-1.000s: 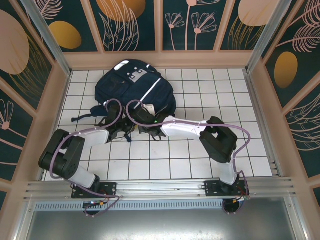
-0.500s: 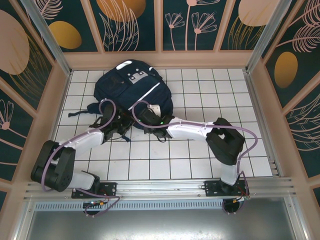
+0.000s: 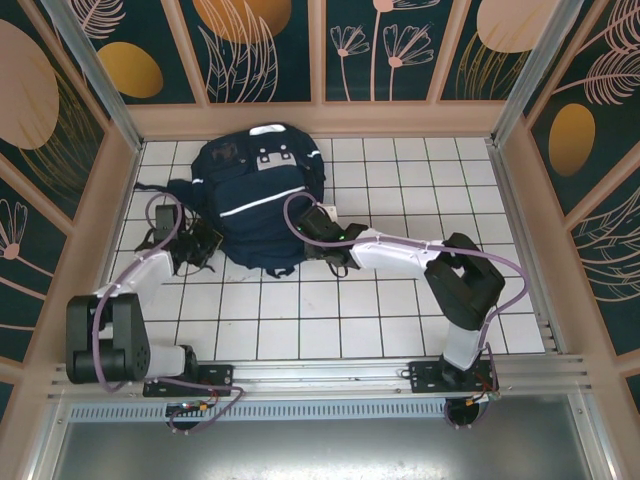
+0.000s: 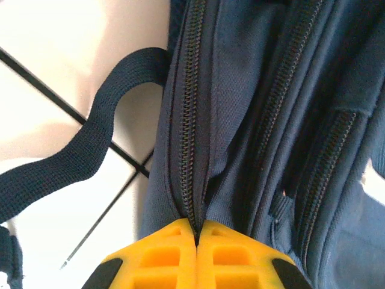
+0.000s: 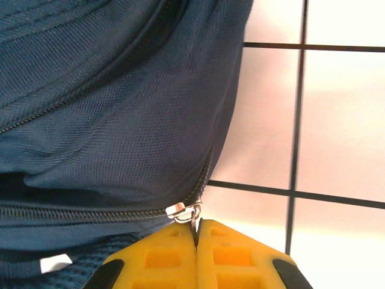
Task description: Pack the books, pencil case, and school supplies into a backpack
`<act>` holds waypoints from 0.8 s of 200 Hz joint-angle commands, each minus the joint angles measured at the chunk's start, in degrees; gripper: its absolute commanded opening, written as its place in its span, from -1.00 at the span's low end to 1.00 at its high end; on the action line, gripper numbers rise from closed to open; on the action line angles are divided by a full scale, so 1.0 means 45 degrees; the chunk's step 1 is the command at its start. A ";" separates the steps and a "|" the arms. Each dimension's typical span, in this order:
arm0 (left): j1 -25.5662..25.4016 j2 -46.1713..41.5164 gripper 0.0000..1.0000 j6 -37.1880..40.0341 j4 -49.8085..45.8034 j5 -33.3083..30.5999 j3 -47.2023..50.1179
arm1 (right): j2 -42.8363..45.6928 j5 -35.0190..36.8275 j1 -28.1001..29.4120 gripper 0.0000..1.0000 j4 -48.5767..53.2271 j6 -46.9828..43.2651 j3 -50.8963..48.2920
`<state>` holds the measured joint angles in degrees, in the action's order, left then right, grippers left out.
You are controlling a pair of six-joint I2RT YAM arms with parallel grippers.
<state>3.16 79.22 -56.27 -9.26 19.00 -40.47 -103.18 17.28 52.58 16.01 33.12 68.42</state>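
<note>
The backpack lies toward the far-left part of the tiled table. The left gripper is pinched tight on the bag's zippered seam at its left side. The right gripper is clamped on the zipper pull at the bag's right edge.

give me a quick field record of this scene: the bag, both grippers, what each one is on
item: navy-blue fabric backpack with white stripes
resting on: white tiled table
left gripper: shut, yellow fingers pinching the backpack at a closed zipper seam
right gripper: shut on the small silver zipper pull at the bag's edge
loose part: dark webbing strap curling over the tiles beside the bag
</note>
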 commanded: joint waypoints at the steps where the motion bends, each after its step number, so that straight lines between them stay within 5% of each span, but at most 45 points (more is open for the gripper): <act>1: 0.0712 0.1007 -1.00 0.1518 -0.0275 -0.1147 -0.1565 | -0.0108 0.0379 0.0237 -1.00 0.0722 -0.0387 0.0622; 22: 0.0776 0.1739 -1.00 0.2103 -0.0971 -0.1219 -0.2485 | -0.0689 0.0236 0.0729 -1.00 0.0809 -0.0410 0.1461; 62: 0.0763 0.0802 0.02 0.1726 -0.0991 -0.0626 -0.1782 | -0.1215 0.0069 0.1097 -1.00 0.0937 -0.0525 0.2303; 112: 0.0094 -0.1776 0.04 0.0014 -0.0504 0.0727 0.0732 | -0.1285 -0.0148 0.1070 -1.00 0.0876 -0.0598 0.2412; 160: -0.2597 -0.3088 0.02 -0.2729 0.1327 0.0942 0.2214 | -0.1228 -0.0323 0.1090 -1.00 0.0798 -0.0662 0.2316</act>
<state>-3.92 66.43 -60.53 -9.56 21.93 -31.73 -108.51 16.38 57.12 18.65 31.35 77.03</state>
